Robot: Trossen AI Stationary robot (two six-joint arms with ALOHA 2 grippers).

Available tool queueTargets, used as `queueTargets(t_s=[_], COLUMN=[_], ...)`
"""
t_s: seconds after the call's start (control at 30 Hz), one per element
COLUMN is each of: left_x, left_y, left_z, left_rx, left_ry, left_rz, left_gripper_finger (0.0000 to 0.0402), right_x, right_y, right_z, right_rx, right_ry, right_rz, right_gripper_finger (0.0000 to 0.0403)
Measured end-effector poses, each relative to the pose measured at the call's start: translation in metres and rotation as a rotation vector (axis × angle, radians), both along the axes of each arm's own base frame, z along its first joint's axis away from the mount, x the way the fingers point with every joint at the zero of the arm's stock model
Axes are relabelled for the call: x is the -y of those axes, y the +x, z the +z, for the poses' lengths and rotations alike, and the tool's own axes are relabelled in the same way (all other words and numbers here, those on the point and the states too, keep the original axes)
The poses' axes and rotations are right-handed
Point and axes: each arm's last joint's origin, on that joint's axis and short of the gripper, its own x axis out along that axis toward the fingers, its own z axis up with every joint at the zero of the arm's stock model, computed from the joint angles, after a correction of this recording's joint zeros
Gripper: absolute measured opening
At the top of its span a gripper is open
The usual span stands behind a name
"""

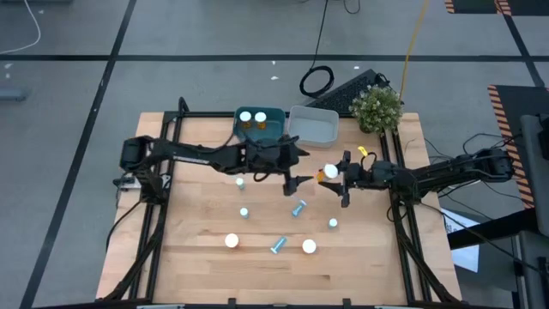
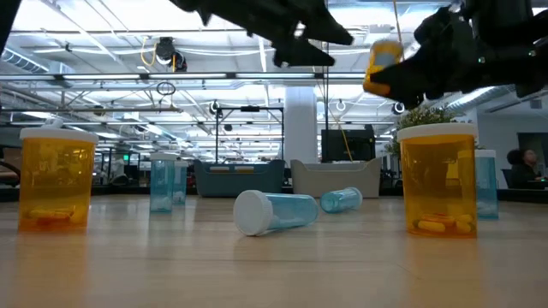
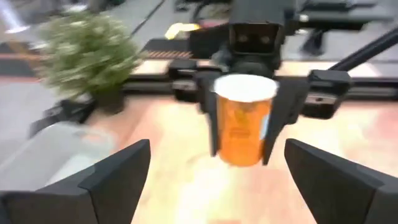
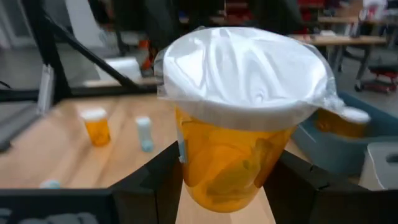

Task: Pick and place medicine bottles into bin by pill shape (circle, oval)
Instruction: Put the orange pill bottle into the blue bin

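The right gripper (image 1: 345, 183) is closed on an orange bottle (image 1: 329, 173), held clear of the table (image 1: 206, 266) just in front of the clear bin (image 1: 312, 126), while the left gripper (image 1: 292, 174) is spread open and empty, facing it from just beside. The bottle is judged light, rigid and smooth-walled, best taken around the body below the wide white cap. Beyond it, nothing is seen in the clear bin, and two white-capped orange bottles are held in the teal bin (image 1: 276, 124) beside it.
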Motion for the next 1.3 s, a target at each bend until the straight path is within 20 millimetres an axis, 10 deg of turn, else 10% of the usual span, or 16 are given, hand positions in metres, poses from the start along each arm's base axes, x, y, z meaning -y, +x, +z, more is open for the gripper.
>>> queueTargets(t_s=[0.2,0.37,1.3], left_x=[-0.003,0.002,0.005], left_y=[-0.036,-0.049,0.012], left_z=[0.034,0.047,-0.027], left_rx=[-0.103,-0.071,-0.415], left_ry=[0.220,0.076,0.119], left_rz=[0.251,0.190,-0.108], left_gripper_finger=[0.0369,0.0353,0.0398], right_x=[0.002,0.002,0.004], right_y=[-0.002,0.000,0.082], right_z=[-0.011,-0.016,-0.033], right_rx=[-0.109,-0.159,-0.530], right_ry=[0.009,0.041,0.062], right_rz=[-0.052,-0.066,-0.074], right_gripper_finger=[0.0179,0.0179,0.0182])
